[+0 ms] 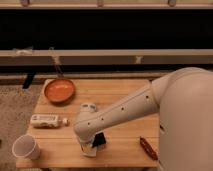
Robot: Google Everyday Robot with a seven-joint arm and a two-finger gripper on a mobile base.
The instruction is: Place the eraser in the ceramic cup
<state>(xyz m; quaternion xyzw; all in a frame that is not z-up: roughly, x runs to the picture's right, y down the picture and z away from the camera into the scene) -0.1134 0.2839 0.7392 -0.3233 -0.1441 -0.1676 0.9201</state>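
The eraser point(99, 139) is a small black block near the front middle of the wooden table point(120, 95). My gripper point(89, 148) is right at it, low over the table, with the eraser against its right side. I cannot tell whether the eraser is held. The ceramic cup point(25, 147) is white and stands upright at the table's front left corner, well left of the gripper.
An orange round pan point(59, 91) sits at the back left. A white bottle lies on its side at the left edge. A dark-red stick point(148, 148) lies at the front right. A small pale round part of my arm sits behind the gripper. My arm point(150, 100) covers the table's right side.
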